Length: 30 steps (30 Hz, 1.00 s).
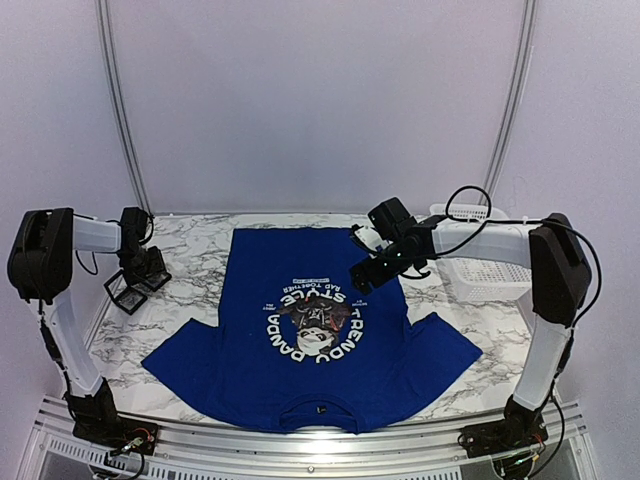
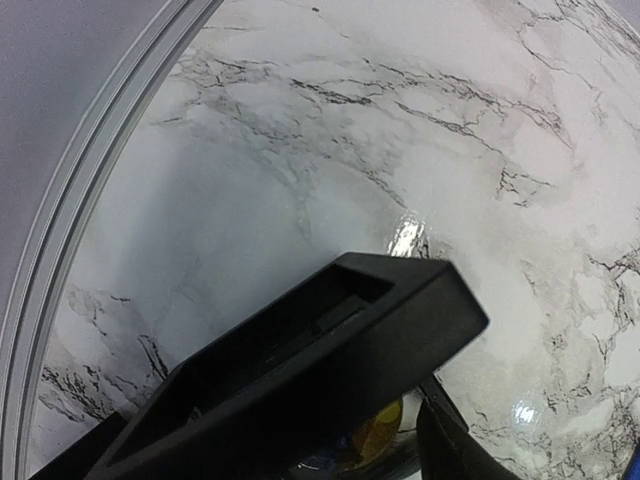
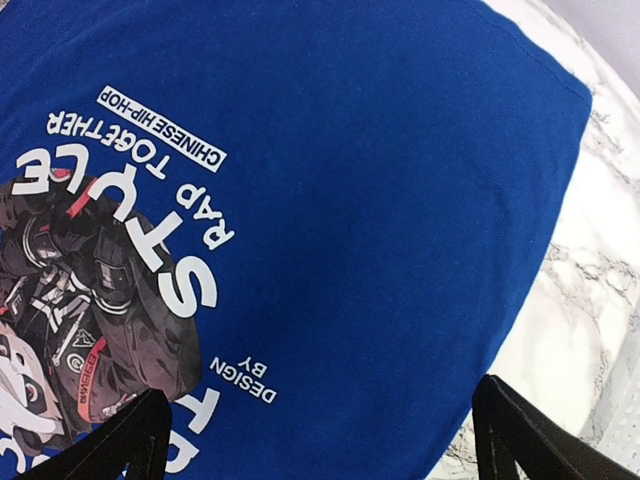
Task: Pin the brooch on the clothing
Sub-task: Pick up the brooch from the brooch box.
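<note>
From above, the clothing [image 1: 300, 375] lies flat in the middle of the marble worktop [image 1: 190, 262]. It is a royal-blue T-shirt with both sleeves spread, its collar toward the bottom of the frame and its hem toward the top. The round panda print with white lettering sits at its centre. The left pincer [image 1: 138, 285] is at the left of the frame, low over bare marble and clear of the shirt's left edge. The right pincer [image 1: 368, 268] hangs over the shirt's upper right part, just beside the print. A white basket [image 1: 482, 278] stands at the right, beyond the shirt.

In the left wrist view, a black open-framed case fills the lower half, with veined marble [image 2: 350, 150] behind it and a grey rail [image 2: 90, 170] curving along the left edge. A small yellowish thing [image 2: 378, 432] shows beneath the case at the bottom edge. It is too hidden to name, and I cannot tell whether this pincer grips it or stands free.

In the right wrist view, the right pincer [image 3: 320, 440] is spread wide and holds nothing. Its two black tips sit in the lower corners. Blue cloth [image 3: 380, 200] and the print's upper lettering lie below it, and the shirt's edge meets marble [image 3: 590, 280] at the right.
</note>
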{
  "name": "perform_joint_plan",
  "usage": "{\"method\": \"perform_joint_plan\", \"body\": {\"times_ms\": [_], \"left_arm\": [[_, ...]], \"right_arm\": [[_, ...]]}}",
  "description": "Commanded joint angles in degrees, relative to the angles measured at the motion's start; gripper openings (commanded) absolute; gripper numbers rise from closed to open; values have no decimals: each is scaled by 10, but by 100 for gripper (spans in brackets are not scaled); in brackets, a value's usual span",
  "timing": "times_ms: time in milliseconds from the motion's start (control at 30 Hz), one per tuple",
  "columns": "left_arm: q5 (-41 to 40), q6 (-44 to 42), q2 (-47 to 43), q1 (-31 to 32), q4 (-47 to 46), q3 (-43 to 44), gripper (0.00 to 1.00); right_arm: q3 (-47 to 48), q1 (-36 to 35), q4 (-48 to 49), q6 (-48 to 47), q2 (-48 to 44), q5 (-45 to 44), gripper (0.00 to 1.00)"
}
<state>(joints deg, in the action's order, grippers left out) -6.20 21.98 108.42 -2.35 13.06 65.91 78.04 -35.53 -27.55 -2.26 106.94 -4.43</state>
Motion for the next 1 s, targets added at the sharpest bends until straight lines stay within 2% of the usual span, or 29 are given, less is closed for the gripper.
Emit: {"method": "perform_joint_plan", "body": {"times_ms": [0, 300, 433, 800, 967], "left_arm": [[28, -19, 3, 9, 1, -30, 61], [17, -35, 1, 19, 9, -64, 59], [6, -48, 6, 50, 23, -68, 60], [-18, -58, -43, 96, 50, -125, 61], [-27, -59, -60, 97, 55, -126, 61]], "right_arm": [[-8, 4, -3, -5, -6, -15, 99], [1, 3, -9, -4, -6, -11, 99], [2, 4, -12, -4, -8, -8, 99], [7, 4, -16, -8, -7, -11, 98], [12, 4, -21, -15, -5, -13, 99]]}}
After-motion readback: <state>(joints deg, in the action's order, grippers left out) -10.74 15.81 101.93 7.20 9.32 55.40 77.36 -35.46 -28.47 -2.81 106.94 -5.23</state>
